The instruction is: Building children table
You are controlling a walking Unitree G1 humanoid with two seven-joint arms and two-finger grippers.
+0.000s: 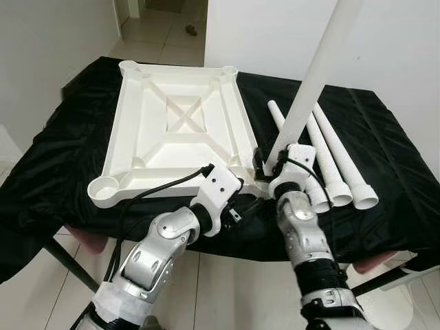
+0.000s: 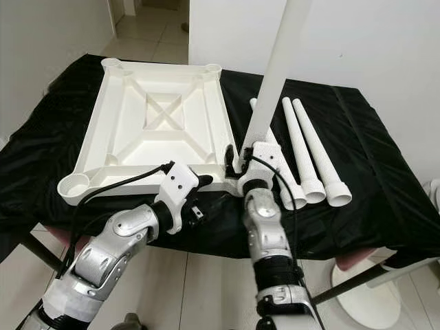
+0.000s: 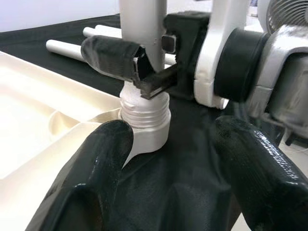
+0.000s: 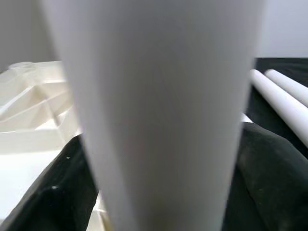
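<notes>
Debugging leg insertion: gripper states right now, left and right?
Left gripper: open, holding nothing, beside the corner socket.
Right gripper: shut on the upright leg, its threaded end at that socket.

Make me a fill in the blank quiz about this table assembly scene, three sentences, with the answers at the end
1. The right gripper is shut on a white leg that stands ____ at the tabletop's corner socket.
2. ____ more legs lie on the black cloth.
3. The upside-down tabletop lies to the robot's ____ of those loose legs.

Missing words: upright; three; left
</notes>
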